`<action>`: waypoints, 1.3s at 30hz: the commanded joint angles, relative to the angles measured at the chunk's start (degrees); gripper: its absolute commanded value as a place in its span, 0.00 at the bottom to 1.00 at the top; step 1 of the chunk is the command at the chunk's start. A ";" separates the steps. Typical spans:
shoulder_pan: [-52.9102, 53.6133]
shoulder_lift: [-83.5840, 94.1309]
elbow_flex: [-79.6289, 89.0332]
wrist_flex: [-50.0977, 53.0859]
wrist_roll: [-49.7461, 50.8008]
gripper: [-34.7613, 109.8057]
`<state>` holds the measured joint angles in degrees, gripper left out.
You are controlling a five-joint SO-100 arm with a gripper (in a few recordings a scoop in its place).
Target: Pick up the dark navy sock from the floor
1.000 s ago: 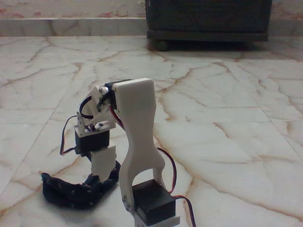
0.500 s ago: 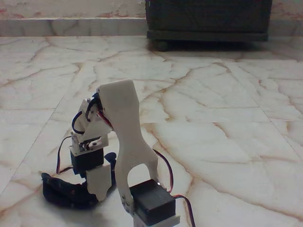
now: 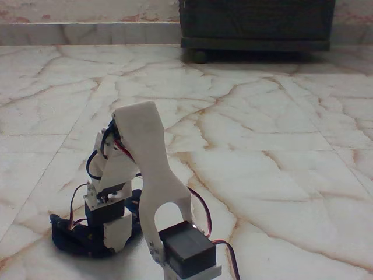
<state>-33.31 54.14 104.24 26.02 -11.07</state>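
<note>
The dark navy sock (image 3: pixel 69 237) lies crumpled on the floor (image 3: pixel 280 146) at the lower left of the fixed view. The white arm bends down over it, and its gripper (image 3: pixel 117 240) points down with the white finger (image 3: pixel 116 230) pressed into the right part of the sock. Dark fabric shows on both sides of that finger. The gripper's own body hides the other finger and the gap, so whether the jaws are open or shut on the sock does not show. The arm's base servo (image 3: pixel 186 249) stands at the bottom edge.
A dark cabinet (image 3: pixel 256 23) on wheels stands at the back, right of centre, one wheel (image 3: pixel 198 56) showing. A low marble step (image 3: pixel 87 32) runs along the back wall. Red and black wires (image 3: pixel 204 213) loop off the arm. Open tile lies to the right.
The arm has folded further down and to the left. The gripper has sunk lower into the sock, and the sock's right end has bunched up around the finger.
</note>
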 commanded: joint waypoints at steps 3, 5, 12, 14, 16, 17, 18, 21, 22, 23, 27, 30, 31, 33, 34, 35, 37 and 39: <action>-0.62 6.59 2.72 -0.35 0.00 0.24; 0.79 10.55 3.60 -0.44 -0.62 0.24; 3.52 17.75 11.25 -2.72 -6.15 0.24; 4.13 22.68 16.00 -5.36 -10.46 0.24; 6.15 24.43 21.53 -11.43 -14.50 0.24; 6.33 25.66 22.94 -11.51 -14.94 0.24; 6.42 27.25 23.82 -11.51 -15.64 0.24; 7.03 31.82 26.98 -12.30 -19.07 0.24; 7.56 33.93 29.79 -13.97 -20.92 0.24; 7.56 34.10 29.79 -14.24 -21.27 0.24; 10.20 39.46 34.10 -15.21 -23.82 0.24; 12.57 46.05 37.18 -15.21 -27.16 0.24; 13.18 47.99 38.23 -15.21 -28.21 0.24; 14.77 51.68 40.61 -15.03 -30.76 0.24; 16.17 54.32 41.92 -14.94 -32.43 0.24; 17.75 56.87 42.71 -14.50 -34.19 0.24; 19.86 62.75 42.71 -12.66 -37.62 0.24; 22.32 66.62 44.47 -13.10 -42.19 0.24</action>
<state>-11.69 118.04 148.80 13.27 -51.68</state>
